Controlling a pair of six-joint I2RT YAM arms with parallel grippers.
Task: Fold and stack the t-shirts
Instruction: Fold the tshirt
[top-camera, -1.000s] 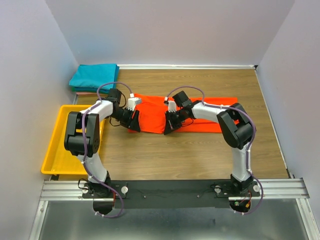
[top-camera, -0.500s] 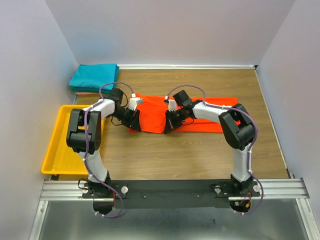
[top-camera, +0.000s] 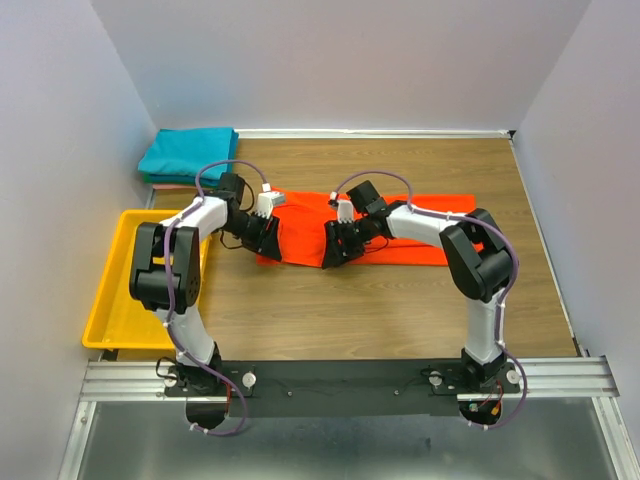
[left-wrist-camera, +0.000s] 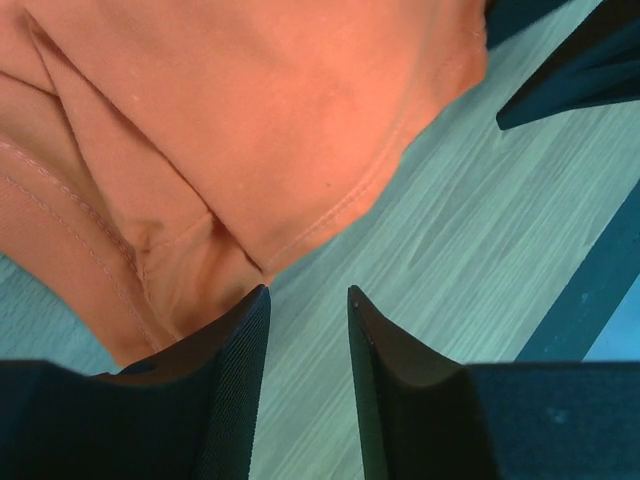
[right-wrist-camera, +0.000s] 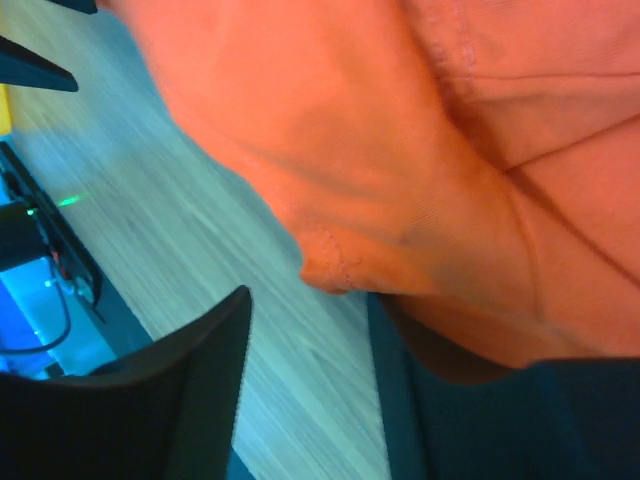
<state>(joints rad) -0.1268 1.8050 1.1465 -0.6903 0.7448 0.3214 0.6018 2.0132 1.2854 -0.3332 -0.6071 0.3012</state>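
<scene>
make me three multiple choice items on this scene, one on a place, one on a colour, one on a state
1. Where on the table does the teal t-shirt lie?
A) near right edge
B) far left corner
C) dead centre

2. What colour is the t-shirt spread out mid-table?
A) orange-red
B) white
C) black

3. How is the left end effector?
A) shut on cloth
B) open
C) out of view

Key:
1 B, the top view shows it folded at the back left.
2 A, the orange-red t-shirt lies there.
3 B, its wrist view shows bare wood between the parted fingers.
</scene>
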